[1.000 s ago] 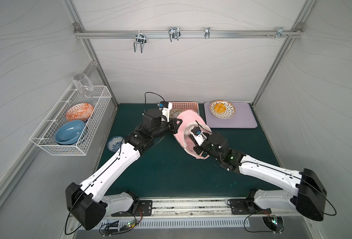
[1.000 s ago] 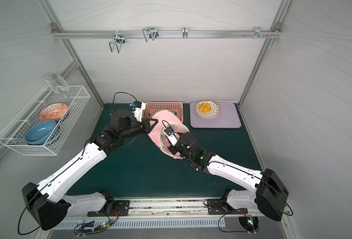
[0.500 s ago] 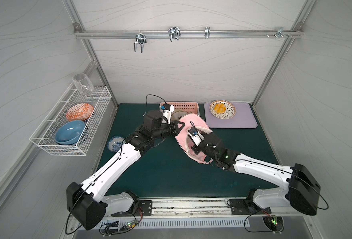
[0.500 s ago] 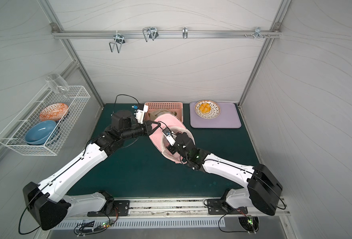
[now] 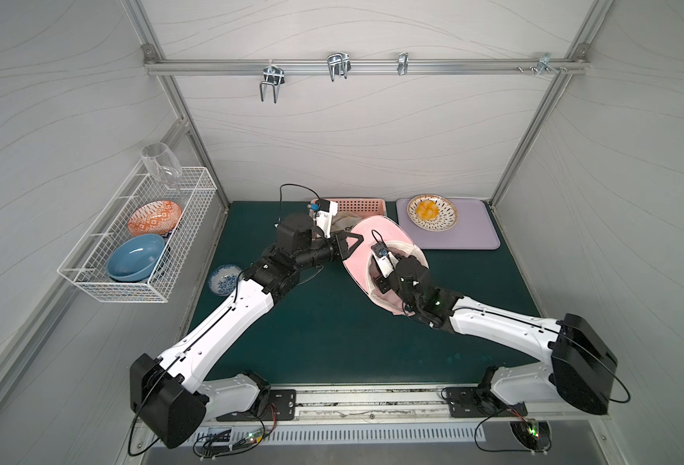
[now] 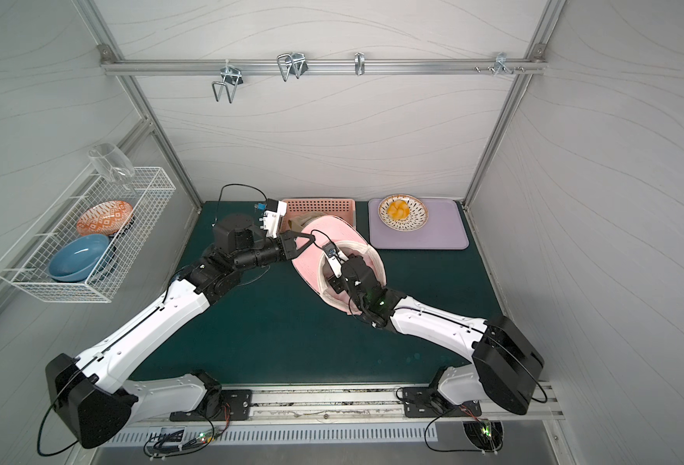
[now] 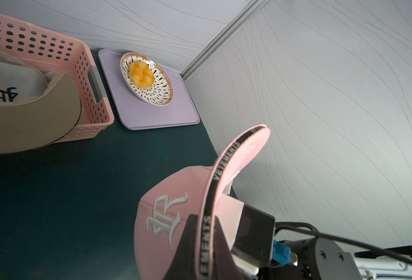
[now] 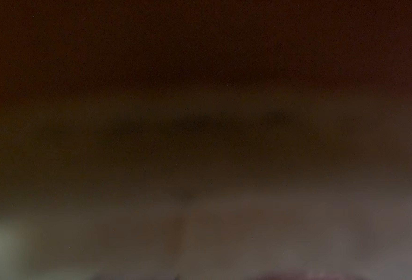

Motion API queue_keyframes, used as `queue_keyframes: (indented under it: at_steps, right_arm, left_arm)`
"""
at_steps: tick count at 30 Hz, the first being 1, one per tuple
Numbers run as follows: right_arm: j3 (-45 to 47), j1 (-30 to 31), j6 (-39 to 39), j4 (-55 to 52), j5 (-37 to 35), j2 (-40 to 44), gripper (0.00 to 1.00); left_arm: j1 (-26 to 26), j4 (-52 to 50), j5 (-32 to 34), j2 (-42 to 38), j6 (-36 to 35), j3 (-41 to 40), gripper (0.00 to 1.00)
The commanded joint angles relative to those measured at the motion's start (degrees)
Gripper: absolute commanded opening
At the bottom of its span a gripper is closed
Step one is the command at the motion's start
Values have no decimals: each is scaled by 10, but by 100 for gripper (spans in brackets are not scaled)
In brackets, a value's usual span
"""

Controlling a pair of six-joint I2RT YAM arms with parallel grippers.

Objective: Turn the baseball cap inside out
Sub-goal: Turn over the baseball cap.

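Pink cap (image 5: 358, 257) (image 6: 312, 261) was held over the green mat (image 5: 332, 330), just in front of the basket (image 5: 366, 206), its hollow facing up in both top views. The left gripper (image 5: 352, 243) (image 7: 200, 244) was clamped shut on the brim's black-taped edge, on the side nearest the basket. The right gripper (image 5: 381, 282) reached into the crown on the side away from the basket. Fabric hid its jaws, so their opening could not be told, and its wrist view was a dark blur. A beige cap (image 7: 25, 116) lay in the basket.
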State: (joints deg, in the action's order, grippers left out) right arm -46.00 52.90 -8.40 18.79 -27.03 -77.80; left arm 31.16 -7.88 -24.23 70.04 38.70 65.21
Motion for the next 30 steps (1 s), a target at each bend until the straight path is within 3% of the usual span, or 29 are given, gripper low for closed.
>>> queue_keyframes:
  at_steps: [1,8,14,21,26,30]
  right_arm:
    - [21,-28,41,-11,-45,8,15]
    - [12,-31,27,-83,70,69,37]
    - [19,-40,29,-132,200,172,54]
    - [-63,-116,178,-290,283,231,64]
    - [-142,-190,291,-391,443,201,70]
    - [-176,-257,408,-406,597,178,71]
  left_arm:
    - [7,-8,-23,-32,-13,32,0]
    - [7,-31,38,-39,-73,26,0]
    - [7,-25,73,-38,-143,21,0]
    - [8,40,126,-50,-304,-24,0]
    - [8,128,128,-64,-445,-69,0]
    - [8,178,129,-58,-570,-95,0]
